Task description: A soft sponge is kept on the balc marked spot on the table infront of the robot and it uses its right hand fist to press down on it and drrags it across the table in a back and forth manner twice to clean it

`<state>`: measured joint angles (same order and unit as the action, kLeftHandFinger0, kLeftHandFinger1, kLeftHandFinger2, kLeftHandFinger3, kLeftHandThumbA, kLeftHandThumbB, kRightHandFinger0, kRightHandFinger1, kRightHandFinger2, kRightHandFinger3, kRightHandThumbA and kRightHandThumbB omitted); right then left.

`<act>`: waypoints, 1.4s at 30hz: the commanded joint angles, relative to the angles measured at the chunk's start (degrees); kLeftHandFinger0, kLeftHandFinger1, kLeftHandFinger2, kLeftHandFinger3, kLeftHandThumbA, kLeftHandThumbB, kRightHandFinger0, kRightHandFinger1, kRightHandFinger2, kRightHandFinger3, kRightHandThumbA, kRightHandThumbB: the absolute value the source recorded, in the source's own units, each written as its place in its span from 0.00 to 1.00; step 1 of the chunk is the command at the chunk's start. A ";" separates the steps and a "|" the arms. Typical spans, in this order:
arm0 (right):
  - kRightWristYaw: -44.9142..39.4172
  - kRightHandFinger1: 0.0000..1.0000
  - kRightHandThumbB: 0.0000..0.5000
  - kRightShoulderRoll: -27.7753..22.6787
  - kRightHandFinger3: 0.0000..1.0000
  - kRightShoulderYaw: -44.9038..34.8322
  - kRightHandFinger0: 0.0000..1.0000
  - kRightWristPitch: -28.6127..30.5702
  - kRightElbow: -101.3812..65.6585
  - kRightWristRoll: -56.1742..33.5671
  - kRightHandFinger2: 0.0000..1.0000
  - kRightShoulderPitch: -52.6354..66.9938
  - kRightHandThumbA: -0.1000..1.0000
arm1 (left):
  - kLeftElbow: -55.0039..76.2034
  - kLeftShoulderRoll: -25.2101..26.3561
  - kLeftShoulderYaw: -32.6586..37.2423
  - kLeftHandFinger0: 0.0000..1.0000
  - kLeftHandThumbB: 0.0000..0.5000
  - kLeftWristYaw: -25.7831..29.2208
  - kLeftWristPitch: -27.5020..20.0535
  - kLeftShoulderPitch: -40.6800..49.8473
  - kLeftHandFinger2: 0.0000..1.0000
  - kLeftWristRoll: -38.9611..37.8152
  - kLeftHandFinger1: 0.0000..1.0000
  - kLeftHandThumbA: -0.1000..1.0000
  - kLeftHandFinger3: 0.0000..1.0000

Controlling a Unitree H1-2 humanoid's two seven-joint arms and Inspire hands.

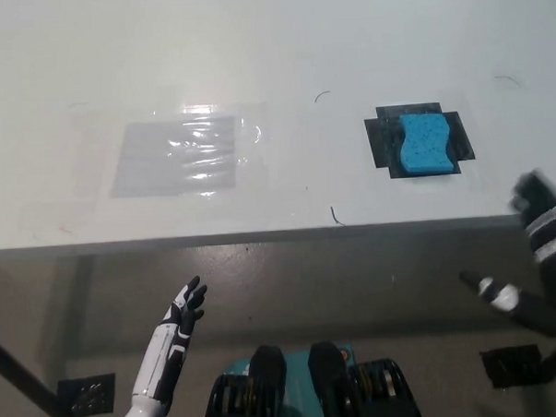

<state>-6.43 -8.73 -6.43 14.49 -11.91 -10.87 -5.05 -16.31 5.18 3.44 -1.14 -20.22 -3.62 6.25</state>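
— What lay on the white table (280,42)?
— A clear plastic sheet (182,155), then a blue sponge (424,144) on its black marked spot (378,139).
— And the hands?
— Right hand (542,211) blurred near the table's edge, grip unclear, apart from the sponge. Left hand (185,309) rested low, fingers apart, empty.

L hand (184,310) white w/ black fingers; R hand (546,220) black, white bands.

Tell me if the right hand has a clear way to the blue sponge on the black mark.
Probably yes. The sponge lies uncovered on its black mark, with bare table around it. The right hand hangs at the near edge, nothing between them. The left hand rests low, away.
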 commanded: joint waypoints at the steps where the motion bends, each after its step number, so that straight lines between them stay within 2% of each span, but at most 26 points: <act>1: 5.90 1.00 0.64 -6.65 1.00 -7.26 1.00 -5.23 -19.21 -12.98 1.00 -12.99 1.00 | 1.14 0.83 0.14 1.00 0.20 0.42 -3.25 -0.80 1.00 1.38 1.00 1.00 1.00; 3: 8.05 1.00 0.62 -8.03 1.00 -8.33 1.00 -9.31 -20.95 -13.23 1.00 -19.24 1.00 | 1.16 0.65 0.19 1.00 0.19 0.22 -3.32 -0.28 1.00 0.97 1.00 1.00 1.00; 5: 9.22 1.00 0.65 -8.80 1.00 -8.91 1.00 -11.98 -19.38 -13.58 1.00 -26.37 1.00 | 0.84 0.64 0.18 1.00 0.19 0.46 -3.72 -0.52 1.00 1.25 1.00 1.00 1.00; 7: 9.55 1.00 0.58 -9.01 1.00 -8.67 1.00 -14.25 -17.47 -13.22 1.00 -31.87 1.00 | 0.91 0.67 0.17 1.00 0.20 0.62 -3.65 -0.54 1.00 1.55 1.00 1.00 1.00; 9: 10.22 1.00 0.48 -8.45 1.00 -8.00 1.00 -17.76 -14.02 -12.57 1.00 -38.74 1.00 | 0.83 0.68 0.14 1.00 0.20 0.68 -3.55 -0.62 1.00 1.66 1.00 1.00 1.00; 10: 9.96 0.97 0.45 -8.22 0.87 -7.74 0.95 -18.88 -11.13 -13.21 0.92 -41.69 1.00 | 0.84 0.67 0.12 1.00 0.20 0.64 -3.58 -0.62 1.00 1.56 1.00 1.00 1.00; 11: 9.64 0.89 0.43 -8.06 0.80 -7.75 0.88 -19.58 -8.81 -14.38 0.85 -43.64 1.00 | 0.90 0.56 0.18 1.00 0.19 0.63 -3.61 -0.48 1.00 1.53 1.00 1.00 1.00; 12: 8.69 0.61 0.43 -8.42 0.55 -7.49 0.71 -20.43 -6.02 -14.66 0.56 -45.67 1.00 | 1.17 0.49 0.23 1.00 0.20 0.59 -3.38 -0.31 1.00 1.55 1.00 1.00 1.00; 13: 7.87 0.27 0.43 -8.15 0.27 -6.86 0.35 -21.82 -3.29 -15.31 0.26 -47.96 1.00 | 1.38 0.34 0.20 1.00 0.20 0.66 -3.14 -0.14 1.00 1.49 1.00 1.00 1.00; 14: 7.69 0.02 0.31 -7.66 0.03 -6.31 0.03 -22.72 -1.50 -14.60 0.02 -49.54 1.00 | 1.47 0.29 0.20 1.00 0.20 0.67 -3.09 -0.01 1.00 1.47 1.00 1.00 1.00; 16: 8.49 0.00 0.26 -5.92 0.00 -5.50 0.00 -24.48 2.04 -12.74 0.00 -52.38 1.00 | 1.29 0.34 0.24 1.00 0.19 0.75 -3.30 -0.08 1.00 1.67 1.00 1.00 1.00; 17: 6.61 0.00 0.19 -5.01 0.00 -4.24 0.00 -21.28 10.46 -10.30 0.00 -55.66 1.00 | 1.31 0.26 0.16 1.00 0.20 0.53 -3.33 -0.12 1.00 1.12 1.00 1.00 1.00; 21: 5.99 0.00 0.22 -3.21 0.00 -3.13 0.00 -19.15 22.46 -7.74 0.00 -60.12 1.00 | 1.17 0.31 0.09 1.00 0.21 0.67 -3.70 -0.03 1.00 1.23 1.00 1.00 1.00; 31: 9.22 0.00 0.17 -0.18 0.00 -0.35 0.00 -9.87 55.99 -0.58 0.00 -69.91 1.00 | 1.53 -0.04 0.40 1.00 0.22 0.58 -3.98 0.88 1.00 1.23 1.00 1.00 1.00; 33: 8.05 0.00 0.09 -0.12 0.00 -0.19 0.00 -5.86 66.19 -0.89 0.00 -71.54 1.00 | 1.41 -0.06 0.46 1.00 0.22 0.90 -4.15 1.14 1.00 1.79 1.00 1.00 1.00; 36: 8.90 0.00 0.04 -0.05 0.00 0.06 0.00 -3.26 74.74 -0.63 0.00 -72.48 1.00 | 1.34 -0.05 0.50 1.00 0.22 0.72 -4.48 1.28 1.00 1.52 1.00 1.00 1.00; 39: 11.57 0.00 0.11 0.37 0.00 -0.87 0.00 -3.44 81.02 -1.39 0.00 -71.76 1.00 | 1.48 -0.05 0.69 1.00 0.22 0.74 -4.52 1.44 1.00 1.88 1.00 1.00 1.00; 40: 11.63 0.00 0.10 0.42 0.00 -1.17 0.00 -3.53 83.02 -1.79 0.01 -71.17 1.00 | 1.30 0.02 0.71 1.00 0.20 0.69 -4.69 1.35 1.00 1.85 1.00 1.00 1.00; 41: 10.99 0.00 0.16 0.51 0.00 -2.11 0.00 -3.45 84.42 -2.95 0.02 -70.77 1.00 | 1.55 0.06 0.73 1.00 0.20 0.63 -4.39 1.37 1.00 1.88 1.00 1.00 1.00; 42: 10.64 0.00 0.14 0.42 0.00 -2.34 0.00 -3.47 85.87 -3.30 0.02 -70.24 1.00 | 1.74 0.11 0.69 1.00 0.21 0.62 -4.13 1.27 1.00 1.90 1.00 1.00 1.00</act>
<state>0.85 -8.95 -7.62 1.95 60.10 -15.17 -66.03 -16.33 5.02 3.59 -1.14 -20.23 -2.72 6.47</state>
